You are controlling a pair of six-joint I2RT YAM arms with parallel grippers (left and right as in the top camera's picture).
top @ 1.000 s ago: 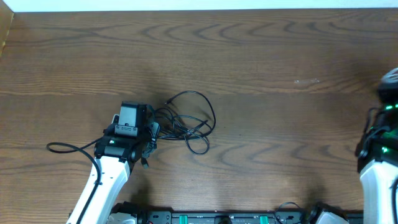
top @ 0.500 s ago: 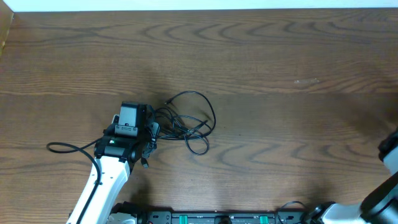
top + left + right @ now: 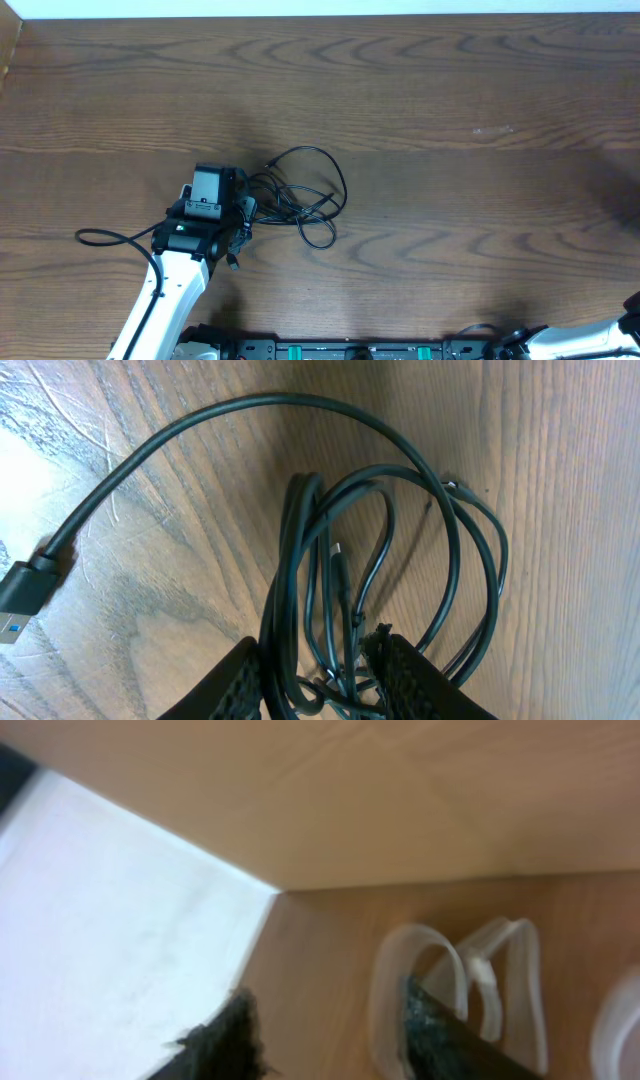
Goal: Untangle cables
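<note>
A tangle of thin black cables (image 3: 300, 195) lies left of the table's middle. My left gripper (image 3: 243, 214) sits at its left edge. In the left wrist view the strands (image 3: 330, 560) run down between the two fingers (image 3: 410, 680), and my left gripper (image 3: 318, 660) is part open around the bunch. One strand arcs out to a USB plug (image 3: 20, 595). The right wrist view is blurred: my right gripper (image 3: 325, 1010) stands open with nothing between its fingers. Pale loops of the white cable (image 3: 425, 970) lie just behind its right finger (image 3: 440, 1030).
The left arm's own thick black cable (image 3: 100, 238) loops on the table at the lower left. Only a sliver of the right arm (image 3: 632, 305) shows at the overhead view's bottom right corner. A white surface (image 3: 100, 920) fills the left of the right wrist view.
The right arm has pulled back from the right edge of the overhead view to its bottom right corner. The left arm and the black tangle have not moved.
</note>
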